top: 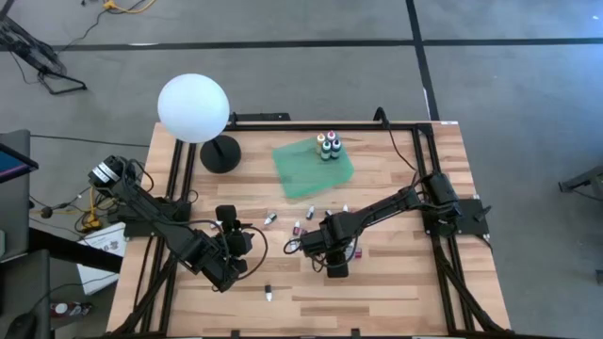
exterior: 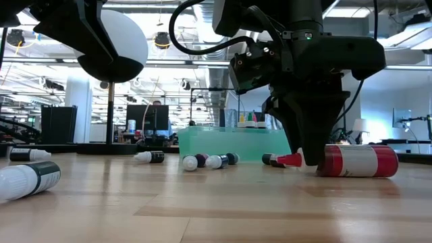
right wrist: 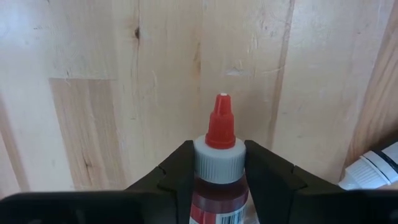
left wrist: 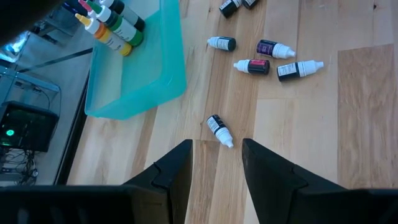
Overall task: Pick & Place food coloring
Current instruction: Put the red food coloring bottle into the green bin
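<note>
1. Right gripper [right wrist: 217, 163] is down at the pale wooden slatted table [top: 405, 301], near its middle, and its two dark fingers are clamped on the grey collar of a small red-capped, red-labelled food coloring bottle [right wrist: 218, 158].
2. From table height, that red bottle [exterior: 356, 161] lies on its side, red nozzle poking out from under the right gripper [exterior: 312, 156].
3. A second, white-nozzled bottle [right wrist: 375, 166] lies just beside the gripped one.
4. Left gripper [left wrist: 216, 163] hangs over the table's front-left part, fingers spread apart with nothing between them.
5. Just ahead of those fingers lies a tiny dark dropper with a white tip [left wrist: 219, 130].
6. Farther on, several more small white-tipped droppers [left wrist: 278, 58] lie scattered on the wood between the arms.
7. The deep translucent green plastic bin [top: 307, 172] sits at the back of the table, with a cluster of upright bottles [top: 328, 146] standing in its far corner.
8. One stray dropper [top: 268, 294] lies alone near the front edge.
9. A white globe lamp on a black round base [top: 193, 109] stands at the back left.
</note>
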